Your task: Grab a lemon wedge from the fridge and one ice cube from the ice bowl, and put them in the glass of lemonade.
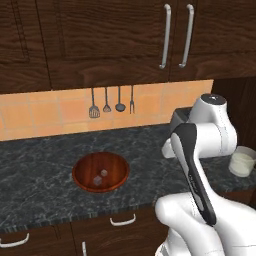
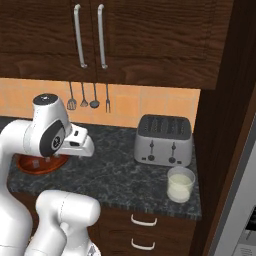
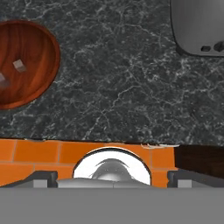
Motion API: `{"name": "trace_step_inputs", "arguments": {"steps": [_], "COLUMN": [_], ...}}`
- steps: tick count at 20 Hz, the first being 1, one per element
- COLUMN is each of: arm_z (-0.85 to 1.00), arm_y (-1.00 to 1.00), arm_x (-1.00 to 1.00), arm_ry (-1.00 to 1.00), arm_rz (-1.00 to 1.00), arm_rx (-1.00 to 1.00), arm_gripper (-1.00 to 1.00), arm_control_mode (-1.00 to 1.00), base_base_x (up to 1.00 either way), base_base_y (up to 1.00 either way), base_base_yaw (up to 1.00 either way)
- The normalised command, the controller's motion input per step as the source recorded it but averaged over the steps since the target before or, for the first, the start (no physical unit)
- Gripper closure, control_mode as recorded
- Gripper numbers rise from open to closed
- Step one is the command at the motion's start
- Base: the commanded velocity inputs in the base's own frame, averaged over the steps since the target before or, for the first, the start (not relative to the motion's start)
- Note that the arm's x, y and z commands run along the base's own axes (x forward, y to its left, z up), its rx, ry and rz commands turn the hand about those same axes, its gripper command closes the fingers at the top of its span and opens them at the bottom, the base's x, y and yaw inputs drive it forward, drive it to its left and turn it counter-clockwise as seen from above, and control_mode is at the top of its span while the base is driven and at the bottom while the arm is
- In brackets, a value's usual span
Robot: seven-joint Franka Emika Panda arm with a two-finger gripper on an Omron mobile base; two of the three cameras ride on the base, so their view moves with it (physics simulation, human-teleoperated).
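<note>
We see two ice cubes [image 1: 101,177] in the ice bowl [image 1: 82,165], left of centre — glass of lemonade [image 2: 180,184] lower right shows nothing added; gripper [image 3: 112,186] wide open, empty.

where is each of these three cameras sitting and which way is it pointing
Left base view: behind the arm's left, facing the counter; ice bowl centre, arm lower right, glass of lemonade far right.
Right base view: behind the arm's right; toaster and glass centre, arm at left.
Hand view: on the hand, looking straight down at the counter; open gripper at the bottom.
Shared: the bowl appears in all three; the toaster in the right base and hand views.
</note>
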Motion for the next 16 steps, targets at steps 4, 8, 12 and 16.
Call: {"name": "trace_step_inputs", "arguments": {"steps": [4,8,12,16], "arm_z": [-0.34,-0.59,-0.64,-0.54], "arm_y": [0.58,0.94,0.98,0.91], "arm_x": [0.25,0.29,0.36,0.51], "arm_ry": [-0.02,0.00,0.01,0.03], "arm_rz": [-0.01,0.01,0.12,0.21], "arm_rx": [0.00,0.00,0.00,0.05], "arm_gripper": [-1.00,-1.00,-1.00,-1.00], "arm_control_mode": [-1.00,-1.00,-1.00,-1.00], "base_base_x": [0.00,0.00,0.00,0.00], "base_base_y": [0.00,0.00,0.00,0.00], "base_base_yaw": [0.00,0.00,0.00,0.00]}}
